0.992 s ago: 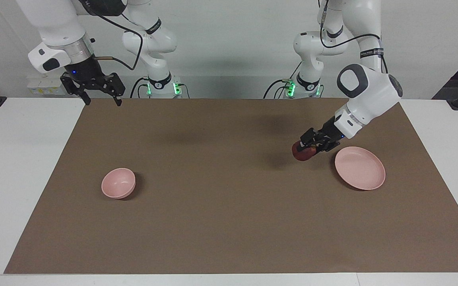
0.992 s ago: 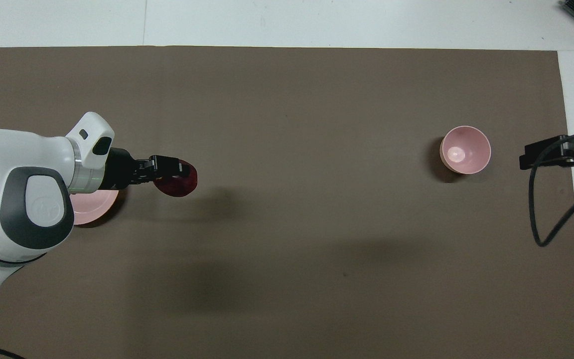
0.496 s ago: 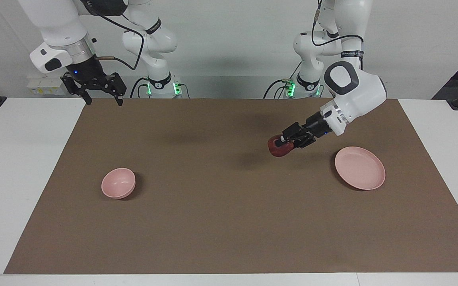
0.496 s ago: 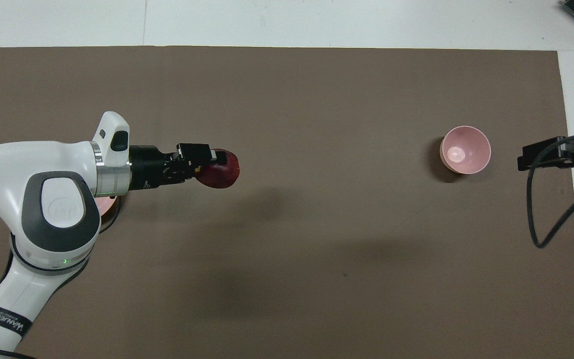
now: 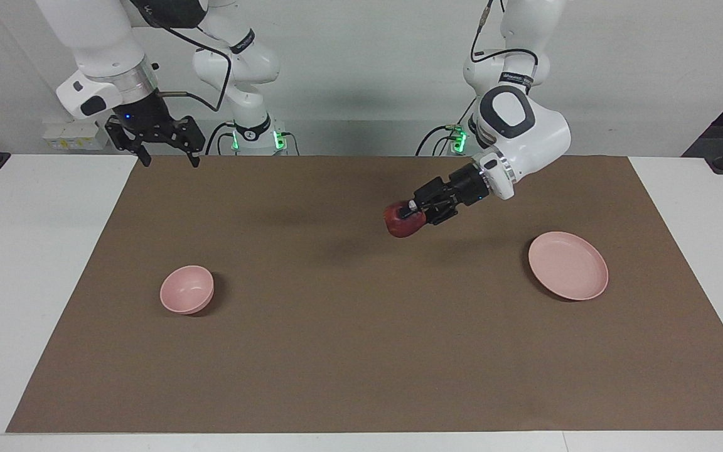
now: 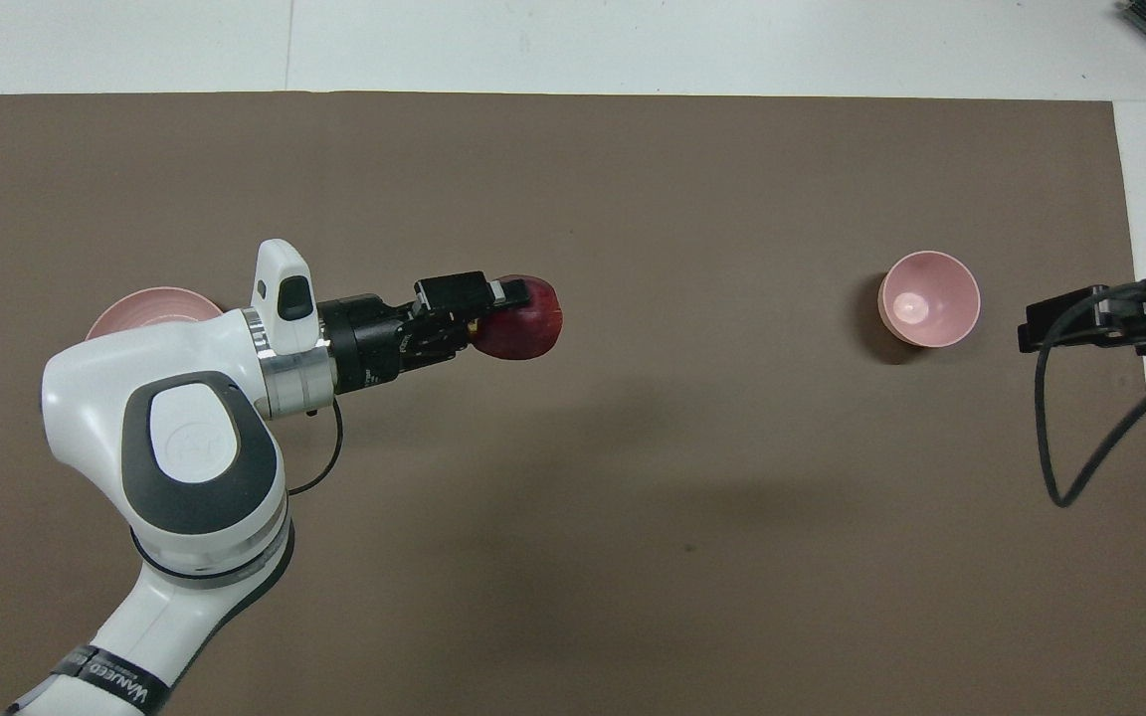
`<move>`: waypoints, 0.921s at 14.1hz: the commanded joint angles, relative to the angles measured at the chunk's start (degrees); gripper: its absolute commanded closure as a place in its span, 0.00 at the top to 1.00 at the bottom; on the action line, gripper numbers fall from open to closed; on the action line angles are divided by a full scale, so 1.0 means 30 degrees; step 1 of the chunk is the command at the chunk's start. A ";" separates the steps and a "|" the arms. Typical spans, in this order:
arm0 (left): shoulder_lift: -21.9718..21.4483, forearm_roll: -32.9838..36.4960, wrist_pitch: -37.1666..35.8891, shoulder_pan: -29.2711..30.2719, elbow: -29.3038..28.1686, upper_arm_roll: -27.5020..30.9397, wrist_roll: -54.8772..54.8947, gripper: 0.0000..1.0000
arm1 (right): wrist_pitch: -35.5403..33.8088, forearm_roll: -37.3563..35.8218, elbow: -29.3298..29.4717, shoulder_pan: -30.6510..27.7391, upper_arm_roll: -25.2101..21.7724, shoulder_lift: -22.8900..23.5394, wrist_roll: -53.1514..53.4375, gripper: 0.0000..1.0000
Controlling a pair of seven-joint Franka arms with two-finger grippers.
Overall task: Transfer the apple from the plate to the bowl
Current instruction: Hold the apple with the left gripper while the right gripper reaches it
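Observation:
My left gripper is shut on the dark-red apple and holds it in the air over the brown mat, between the plate and the bowl. It shows in the overhead view too, the gripper on the apple. The pale-pink plate lies bare toward the left arm's end; the arm hides part of it in the overhead view. The small pink bowl stands toward the right arm's end with nothing in it. My right gripper waits open, raised over the mat's end by the bowl.
A brown mat covers most of the white table. A black cable hangs from the right gripper's wrist beside the bowl in the overhead view.
My left gripper has carried the apple away from the plate toward the middle of the mat, toward the bowl. The right gripper has shifted only slightly.

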 commanded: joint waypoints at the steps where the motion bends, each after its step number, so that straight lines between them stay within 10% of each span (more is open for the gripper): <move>1: -0.0414 -0.1062 0.0676 0.0191 -0.0232 -0.0680 0.0604 0.00 | 0.1273 0.0577 -0.1641 0.0537 0.0113 -0.0484 0.0752 1.00; 13: -0.0530 -0.1092 0.1119 0.0220 -0.0056 -0.1328 0.0604 0.00 | 0.3471 1.2585 -0.3196 0.1827 0.0084 0.3499 1.5427 1.00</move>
